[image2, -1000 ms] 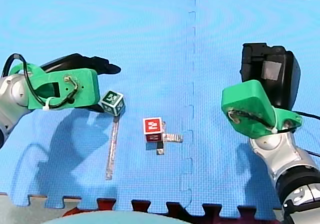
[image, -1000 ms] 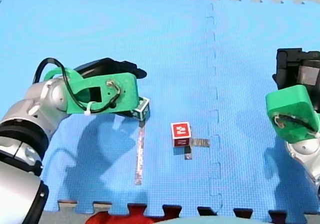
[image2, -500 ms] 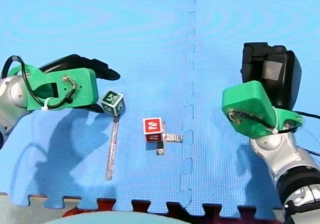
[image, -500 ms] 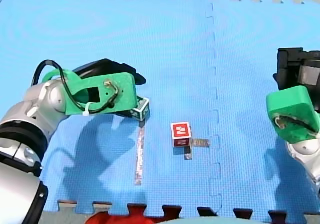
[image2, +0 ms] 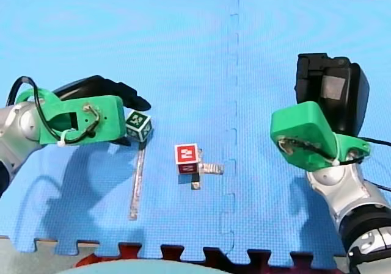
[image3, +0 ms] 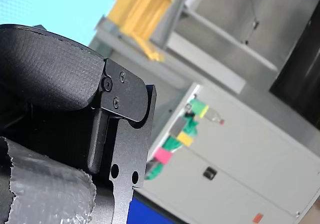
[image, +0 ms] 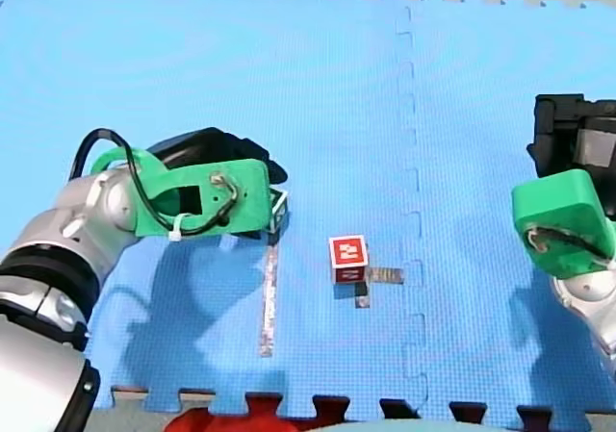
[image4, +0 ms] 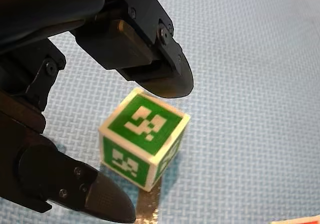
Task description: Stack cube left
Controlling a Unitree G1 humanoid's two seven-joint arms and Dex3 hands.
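As the left hand (image2: 102,93) has dropped lower around the green cube (image2: 138,126), just left of the red cube (image2: 187,155), its fingers (image4: 162,77) flank it, unclosed; grasping seems next; the right hand (image2: 327,94) hangs far right of the red cube, closure untellable.

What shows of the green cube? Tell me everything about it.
The green cube is small, with white edges and a white blocky marker pattern on each green face that shows. It sits on the blue foam mat at the far end of a grey tape strip, left of the red cube and apart from it. The left hand reaches over it, with fingers on either side; whether they touch it cannot be told.
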